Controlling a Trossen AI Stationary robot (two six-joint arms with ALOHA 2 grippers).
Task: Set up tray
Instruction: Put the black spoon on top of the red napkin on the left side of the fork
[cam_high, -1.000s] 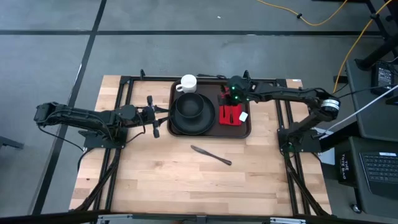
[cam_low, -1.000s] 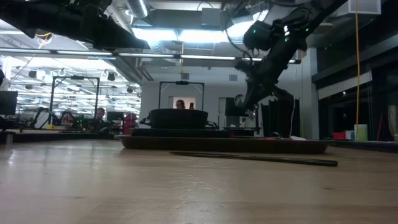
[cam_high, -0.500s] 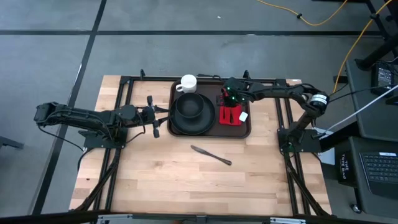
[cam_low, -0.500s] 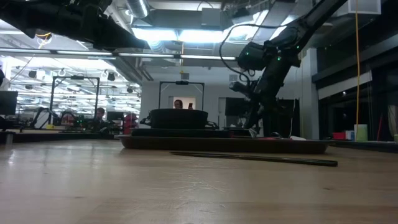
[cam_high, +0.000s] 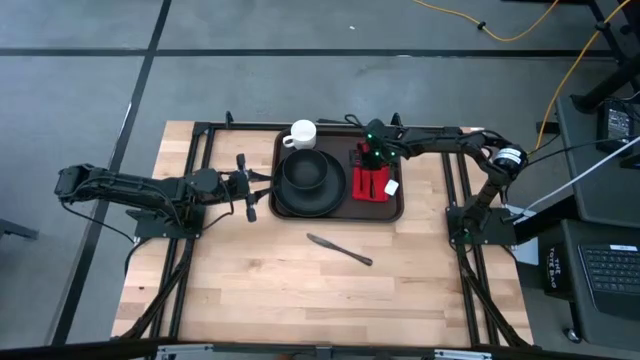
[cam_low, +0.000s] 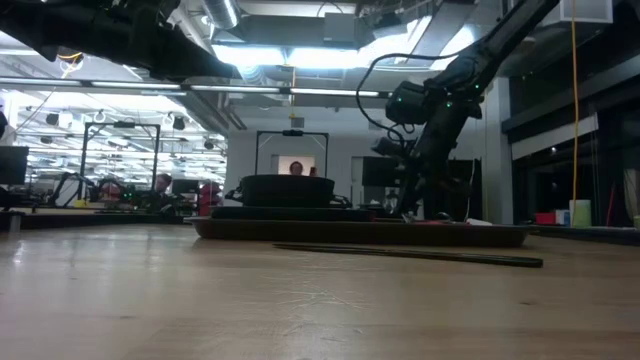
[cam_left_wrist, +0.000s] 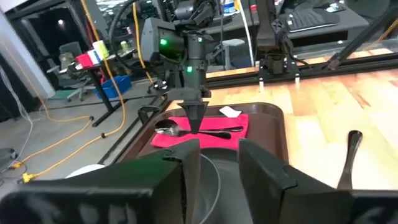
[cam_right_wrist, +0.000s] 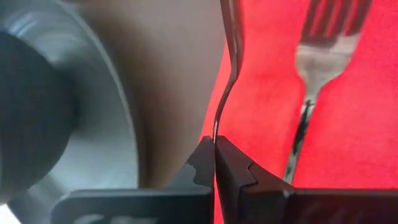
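Observation:
The dark brown tray (cam_high: 338, 140) holds a black plate with a bowl (cam_high: 304, 178), a white mug (cam_high: 303, 133) and a red napkin (cam_high: 372, 188). A fork (cam_right_wrist: 308, 99) lies flat on the napkin (cam_right_wrist: 273, 93). My right gripper (cam_high: 368, 165) points down over the napkin's left part, shut on a spoon (cam_right_wrist: 230, 62). My left gripper (cam_high: 250, 185) hovers open just off the tray's left rim, and its fingers (cam_left_wrist: 186, 168) face the plate. A knife (cam_high: 340, 250) lies on the table in front of the tray. My right gripper (cam_right_wrist: 214, 146) pinches the spoon's thin handle (cam_right_wrist: 216, 127) between its two fingertips, coming from above and pointing down (cam_left_wrist: 194, 124). The handle runs away from the fingers along the napkin's left edge. The spoon's bowl end (cam_left_wrist: 166, 129) looks to rest on the napkin.
The knife (cam_low: 400, 253) lies slanted on the bare wood between the tray (cam_low: 360, 232) and the near edge. A small white tag (cam_high: 394, 187) sits by the napkin's right side. Black frame rails run along the table's left and right sides.
My right gripper has come down with the spoon toward the napkin on the tray and stayed shut. Its arm still reaches over the napkin. The left arm, the plate, the mug and the knife have kept still.

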